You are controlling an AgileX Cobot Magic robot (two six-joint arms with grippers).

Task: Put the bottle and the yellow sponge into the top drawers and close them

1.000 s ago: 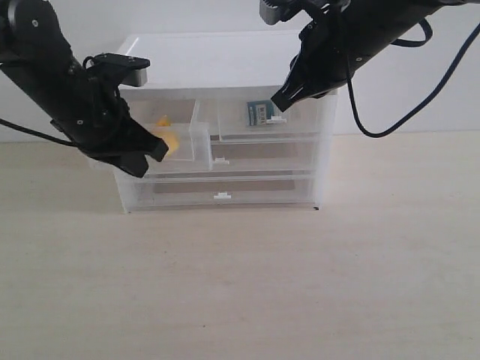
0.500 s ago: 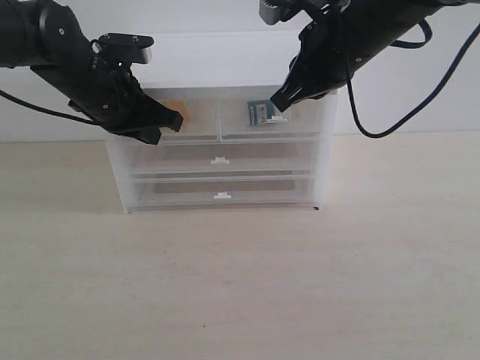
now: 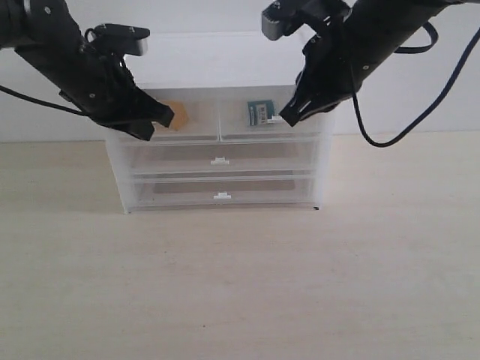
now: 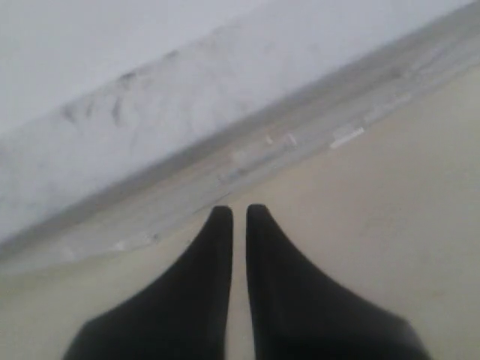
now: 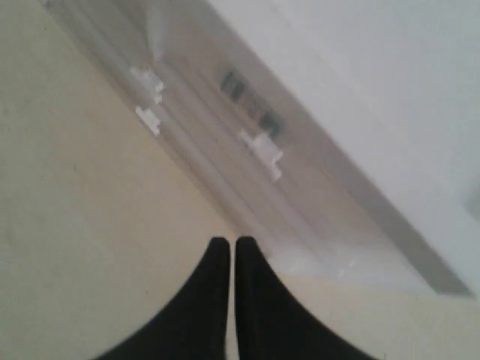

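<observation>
With left gripper [image 3: 166, 117] and right gripper [image 3: 284, 119] pressed together empty, nudge the probably light, slick top drawers [image 3: 199, 126] by their fronts

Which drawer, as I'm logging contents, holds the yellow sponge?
The top-left drawer in the exterior view: the yellow sponge shows through its front. The top-right drawer holds the bottle.

Cabinet [image 3: 217, 56] top is seen plain white. Top drawers [image 3: 196, 127] are cloudy translucent, handles [image 3: 219, 160] white. Sponge [image 3: 175, 115] is shown yellow-orange, bottle [image 3: 259, 113] dark teal with a white printed label. Left gripper [image 3: 165, 118] and right gripper [image 3: 286, 118] are matte black. Table [image 3: 240, 285] is pale beige, faintly grained.
</observation>
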